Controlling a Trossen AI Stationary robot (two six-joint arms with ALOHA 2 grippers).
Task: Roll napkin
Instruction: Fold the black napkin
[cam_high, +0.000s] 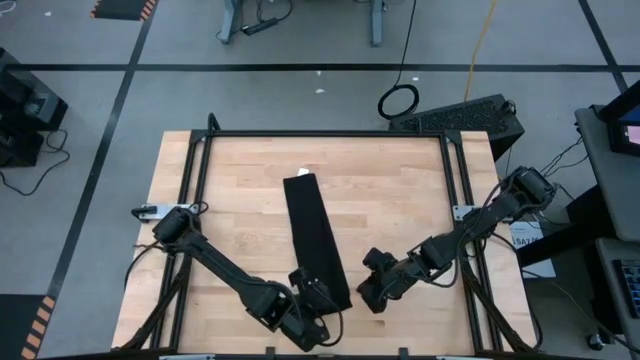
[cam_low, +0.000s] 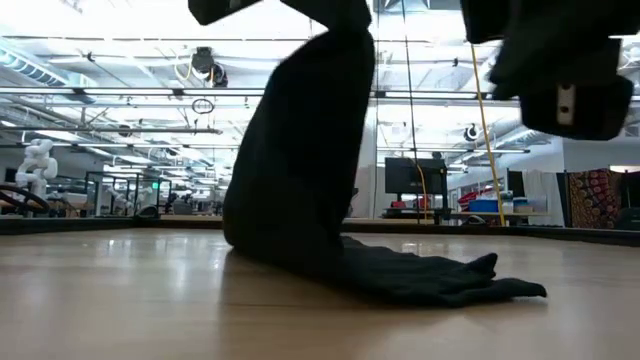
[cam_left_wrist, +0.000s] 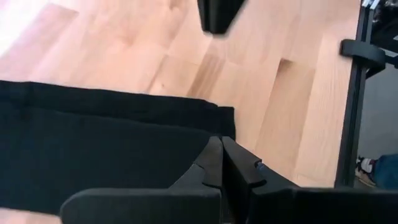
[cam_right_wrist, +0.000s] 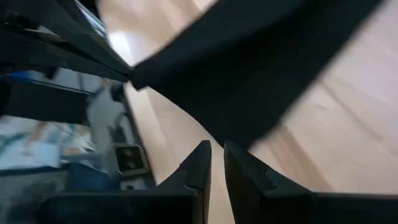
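napkin (cam_low: 300, 200): upper end cut off by top edge in low view | left gripper (cam_high: 318, 297): over near end of cloth, its fingertips hard to make out from above | right gripper (cam_right_wrist: 216, 163): fingertips close together, grip on cloth cannot be told | room behind napkin in right wrist view: blurred, things unclear

Long black napkin (cam_high: 316, 240), near end lifted
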